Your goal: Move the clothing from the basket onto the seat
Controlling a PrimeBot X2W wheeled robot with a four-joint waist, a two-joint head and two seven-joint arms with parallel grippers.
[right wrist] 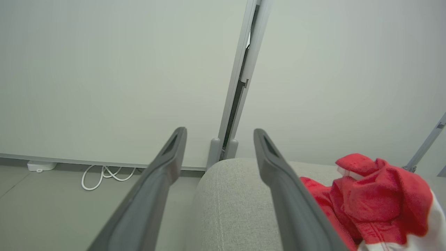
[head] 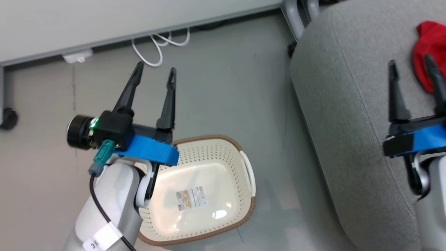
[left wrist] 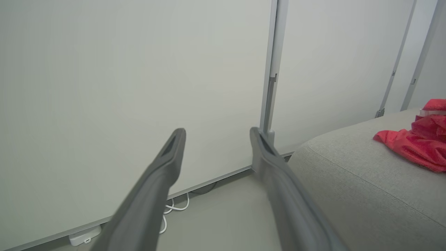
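The left gripper is seen spread wide, its two dark fingers parted and nothing held between them. Behind its wrist, on the floor, the basket is found, one corner covered by the blue band of that arm. The basket's cream bottom is laid open to the head view, and a printed label is all that is seen lying in it. The left fingers are pointed away from the basket, towards a pale wall, at whose foot a looped white cable and a small white plug block are made out ahead of the fingertips.

Over to the right gripper: it too is released, fingers apart with only air between them. It is held above the seat, whose grey fabric and stitched seam are seen under and ahead of the fingers. The clothing is heaped on the seat just beside the right finger of that gripper, outside the gap. In the head view the red fabric is crossed by that finger, and whether it is touched cannot be told. In the right wrist view a white panel is shown at the near edge of the red heap. From the left gripper the clothing is well apart, far off to its right on the seat.
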